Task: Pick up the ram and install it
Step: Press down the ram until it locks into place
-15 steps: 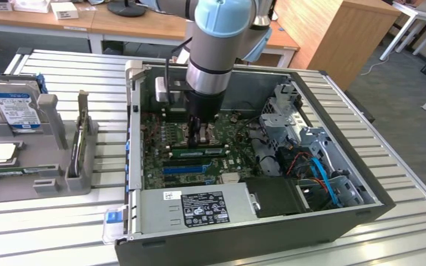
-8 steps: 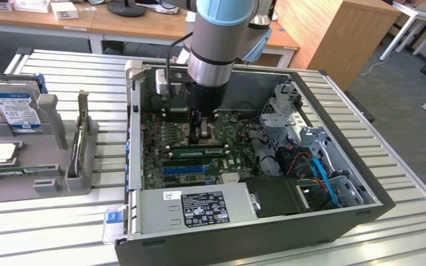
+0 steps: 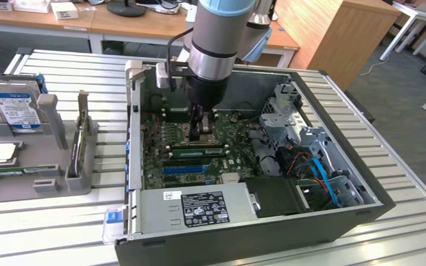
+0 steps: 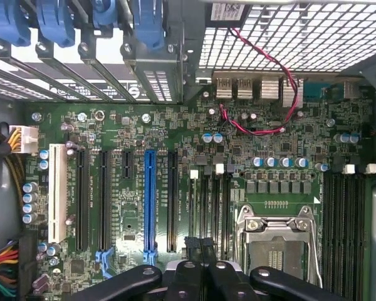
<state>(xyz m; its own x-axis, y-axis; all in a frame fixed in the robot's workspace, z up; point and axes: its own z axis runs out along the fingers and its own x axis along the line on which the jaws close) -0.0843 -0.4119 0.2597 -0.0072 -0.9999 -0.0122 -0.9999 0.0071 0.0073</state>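
Note:
The ram, a long green stick with a white sticker, stands on edge in a slot of the motherboard inside the open computer case. My gripper reaches down into the case and hangs just above the ram, beside the processor socket. Its fingers are pressed together with nothing between them. I cannot tell whether the fingertips touch the stick's top edge. In the wrist view my shut gripper is over the black memory slots, next to the metal socket.
A grey holder tray on the exterior view's left carries a silver hard drive and a square processor chip. Case walls, a drive cage, cables and the power supply surround the motherboard.

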